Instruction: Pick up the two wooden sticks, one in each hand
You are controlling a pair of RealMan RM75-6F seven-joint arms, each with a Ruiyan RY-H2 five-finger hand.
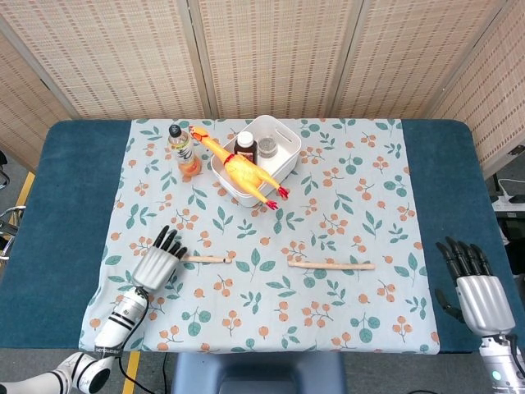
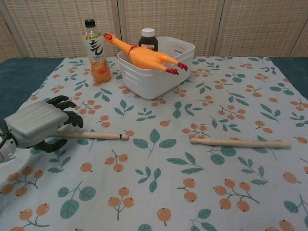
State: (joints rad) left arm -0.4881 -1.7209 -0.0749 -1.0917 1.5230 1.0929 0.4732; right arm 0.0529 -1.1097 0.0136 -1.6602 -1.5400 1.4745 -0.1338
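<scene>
The left hand (image 2: 36, 126) hung over the outer end of the left stick (image 1: 205, 258), its dark fingers (image 2: 65, 108) spread above the wood and the thumb low on the near side, not closed on it as far as I could judge. That stick ran crosswise on the worktop (image 1: 74, 205), its free length reaching inward from the fingers toward the middle. The right stick (image 1: 331, 264) lay on the same line, well apart from the right hand (image 1: 474, 287), which waited open-fingered at the worktop's near right corner holding nothing. Open cloth surrounded both sticks; the white bin (image 1: 279, 164) and the bottle (image 1: 184, 152) stood well beyond the fingers.
</scene>
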